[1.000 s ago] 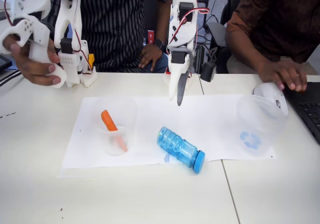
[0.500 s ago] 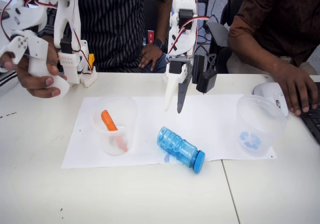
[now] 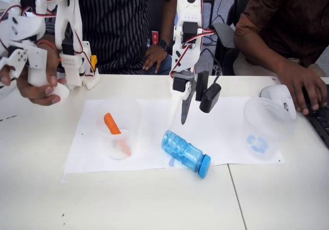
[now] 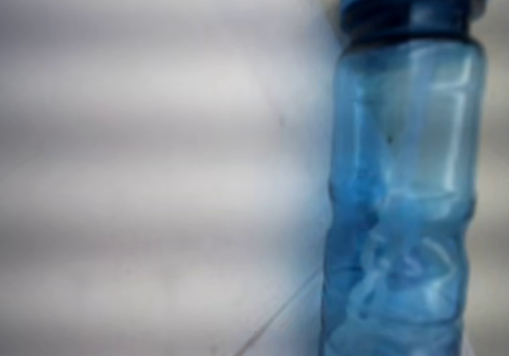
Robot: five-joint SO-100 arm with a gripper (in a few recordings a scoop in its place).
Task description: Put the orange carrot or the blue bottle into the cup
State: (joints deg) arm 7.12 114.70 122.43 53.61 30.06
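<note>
Two clear cups on the white paper sheet (image 3: 154, 132) on my surface (image 3: 41, 189): smaller cup (image 3: 117, 130) at fixed-view left with the orange carrot (image 3: 115, 131) leaning inside it, the cup (image 3: 264, 129) with the blue mark at right, empty. Blue bottle (image 3: 185, 153) lies on its side between them, cap toward the lower right. My gripper (image 3: 180, 113) hangs just above the bottle's base end, jaws narrowly parted, holding nothing. Wrist view has the bottle (image 4: 402, 205) close up, blurred, cap at top.
</note>
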